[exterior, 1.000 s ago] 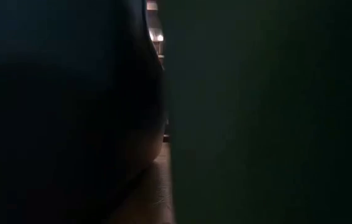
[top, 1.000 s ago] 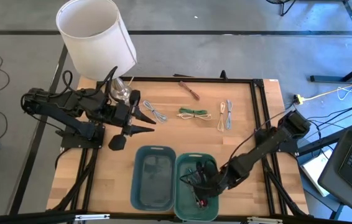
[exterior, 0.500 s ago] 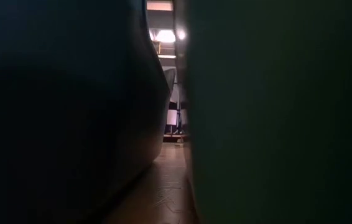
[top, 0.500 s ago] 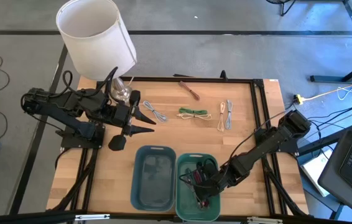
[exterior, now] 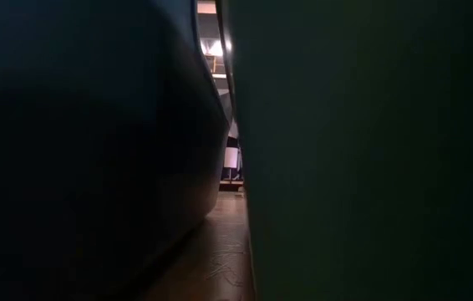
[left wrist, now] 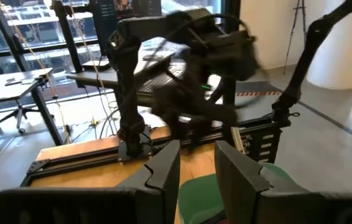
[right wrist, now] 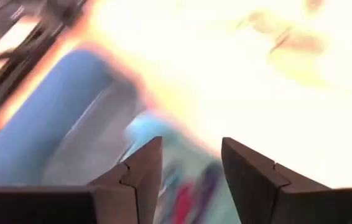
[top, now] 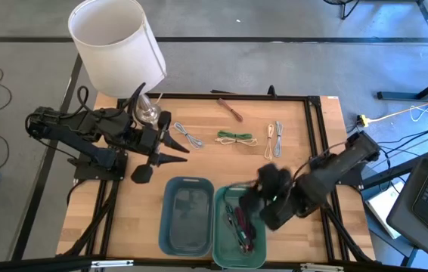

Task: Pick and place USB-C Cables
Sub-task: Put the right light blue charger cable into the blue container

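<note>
moved: right claw (top: 253,198) has lifted off the green tray (top: 224,249) toward mid-bench (top: 206,162), fingers spread, empty | trays: red and purple cables (top: 241,225) lie inside | next: green cable (top: 236,137) lies beyond right claw, long axis across bench, right arm nearer | left claw (top: 178,149) waits bench-left, part-open, empty

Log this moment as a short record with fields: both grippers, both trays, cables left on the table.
right gripper: fingers open, empty, above the green plastic tray
left gripper: waits at the table's left side, fingers apart, empty
green tray contents: red and dark cables
blue plastic tray: no cable seen inside
cables on wooden table: grey, green, beige, pale grey, brown
</note>
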Motion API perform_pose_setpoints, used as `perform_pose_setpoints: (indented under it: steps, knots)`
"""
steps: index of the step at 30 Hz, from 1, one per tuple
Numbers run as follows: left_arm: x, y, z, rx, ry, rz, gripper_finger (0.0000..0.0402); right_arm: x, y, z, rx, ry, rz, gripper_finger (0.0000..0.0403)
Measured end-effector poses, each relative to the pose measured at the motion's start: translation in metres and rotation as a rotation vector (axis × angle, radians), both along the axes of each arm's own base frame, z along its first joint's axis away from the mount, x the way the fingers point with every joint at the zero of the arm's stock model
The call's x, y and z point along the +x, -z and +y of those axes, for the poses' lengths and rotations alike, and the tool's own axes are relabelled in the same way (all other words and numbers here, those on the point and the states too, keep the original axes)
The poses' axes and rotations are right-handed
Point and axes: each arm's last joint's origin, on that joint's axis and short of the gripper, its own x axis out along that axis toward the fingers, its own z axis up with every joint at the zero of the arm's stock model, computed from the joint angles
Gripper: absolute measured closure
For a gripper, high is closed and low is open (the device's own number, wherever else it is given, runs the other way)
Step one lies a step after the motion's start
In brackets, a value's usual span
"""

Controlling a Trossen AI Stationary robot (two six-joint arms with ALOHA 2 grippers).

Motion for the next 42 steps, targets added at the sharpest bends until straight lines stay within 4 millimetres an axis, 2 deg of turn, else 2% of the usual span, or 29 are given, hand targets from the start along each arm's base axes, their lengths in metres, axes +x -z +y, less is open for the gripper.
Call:
perform_pose_setpoints:
  steps: [2,4,8,10,12,14,16,20,23,27,30,33,42]
  knots:
    - [0.000,-0.001,0.000,-0.001,0.002,-0.005,0.0309,-0.001,-0.008,-0.024,-0.084,0.076,0.072,0.0234]
    - [0.000,-0.001,0.000,-0.003,0.002,-0.013,0.0309,0.008,-0.004,-0.051,-0.087,0.115,0.162,0.0236]
    - [0.000,-0.003,0.000,-0.004,0.002,-0.028,0.0309,0.026,0.024,-0.111,-0.068,0.053,0.368,0.0249]
    - [0.000,-0.003,0.000,-0.001,0.003,-0.035,0.0309,0.021,0.044,-0.144,-0.063,0.100,0.532,0.0256]
    - [0.000,-0.004,0.000,-0.001,0.003,-0.038,0.0309,0.015,0.060,-0.169,-0.053,0.139,0.596,0.0261]
    - [0.000,-0.004,0.000,-0.003,0.002,-0.040,0.0309,0.002,0.073,-0.188,-0.025,0.145,0.652,0.0266]
    - [0.000,-0.004,0.000,-0.007,0.002,-0.038,0.0310,-0.009,0.085,-0.200,0.026,0.152,0.614,0.0268]
    - [0.000,-0.004,0.000,-0.007,0.004,-0.036,0.0310,-0.045,0.103,-0.216,0.127,0.219,0.470,0.0270]
    - [0.000,-0.004,0.000,0.010,0.008,-0.038,0.0310,-0.073,0.115,-0.219,0.220,0.281,0.324,0.0270]
    - [0.000,-0.003,0.000,0.040,0.011,-0.043,0.0309,-0.098,0.129,-0.223,0.303,0.350,0.119,0.0270]
    - [0.000,-0.003,0.000,0.042,0.010,-0.043,0.0309,-0.111,0.140,-0.227,0.323,0.387,0.050,0.0270]
    - [0.000,-0.003,0.000,0.042,0.010,-0.042,0.0309,-0.119,0.153,-0.232,0.319,0.431,0.061,0.0270]
    - [0.000,-0.003,0.000,0.051,0.004,-0.045,0.0309,-0.125,0.178,-0.249,0.299,0.427,0.109,0.0270]
